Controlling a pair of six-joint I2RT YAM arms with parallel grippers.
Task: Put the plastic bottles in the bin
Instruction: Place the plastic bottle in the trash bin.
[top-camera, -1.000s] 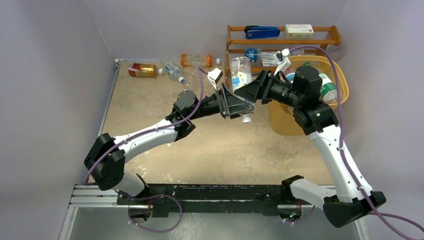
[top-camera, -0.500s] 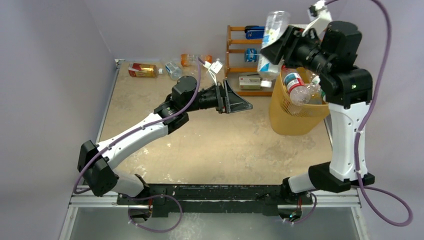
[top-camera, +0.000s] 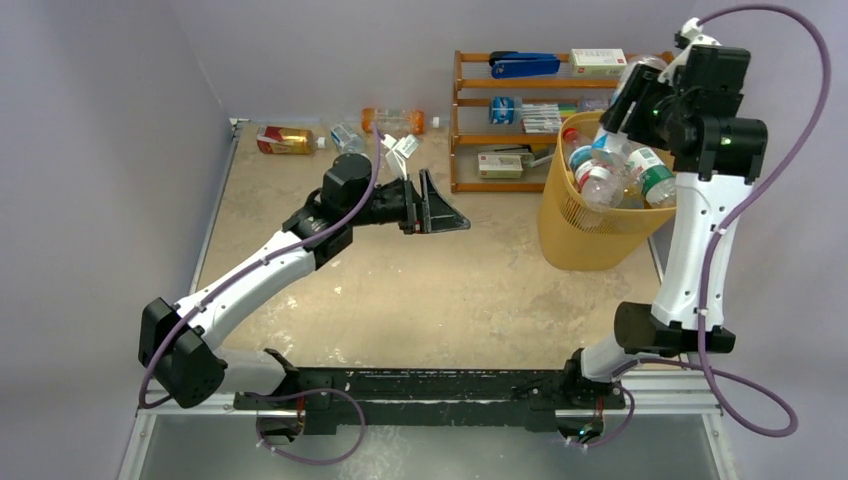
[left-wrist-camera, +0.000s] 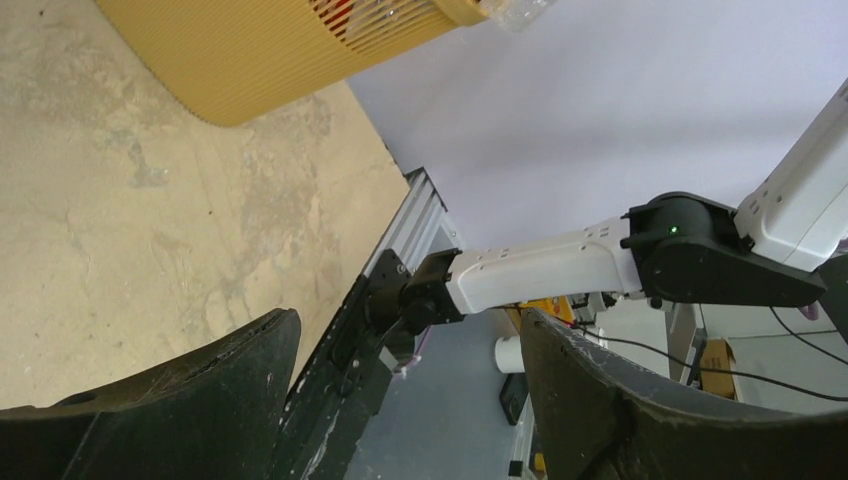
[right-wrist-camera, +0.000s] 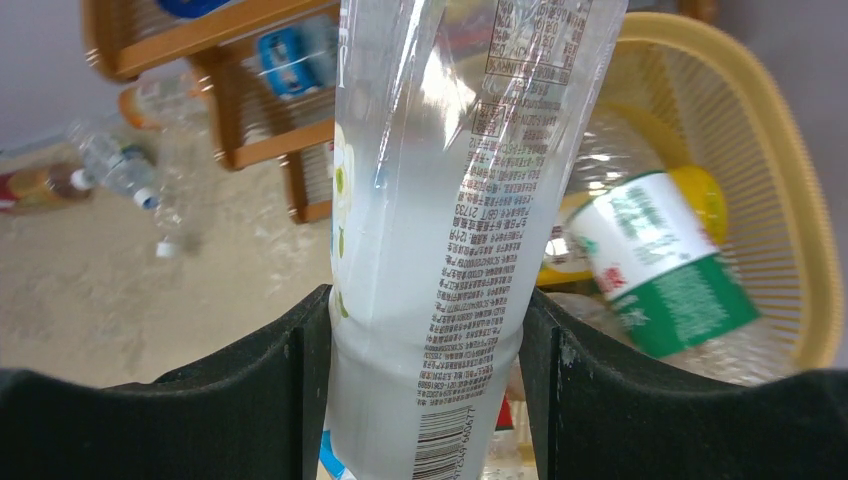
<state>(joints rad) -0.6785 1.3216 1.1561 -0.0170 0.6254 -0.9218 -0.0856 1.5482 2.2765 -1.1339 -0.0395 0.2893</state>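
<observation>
From above, the bin (top-camera: 590, 235) stands at 2 o'clock on the desk (top-camera: 400, 290), with heaped bottles (top-camera: 600, 175) inside. Four loose bottles (top-camera: 285, 140) lie at 11 o'clock, small and blurred. The left claw (top-camera: 445, 205) is spread and empty.

Left wrist: only the bin's wall shows, cut off at 12 o'clock.

Right wrist: the right claw (right-wrist-camera: 422, 300) clamps a clear bottle (right-wrist-camera: 440, 200), both ends out of frame, with the bin behind at 3 o'clock.

You are looking at a robotics lab test cell. Plain lilac partition walls (top-camera: 100, 150) box in a scuffed beige tabletop (top-camera: 450, 300). Two white-and-black robot arms (top-camera: 255, 275) are bolted to a silver aluminium rail (top-camera: 670, 402) at its near edge, trailing purple cables (top-camera: 827, 80). A brown wooden shelf rack (top-camera: 497, 184) stands at the far right.
</observation>
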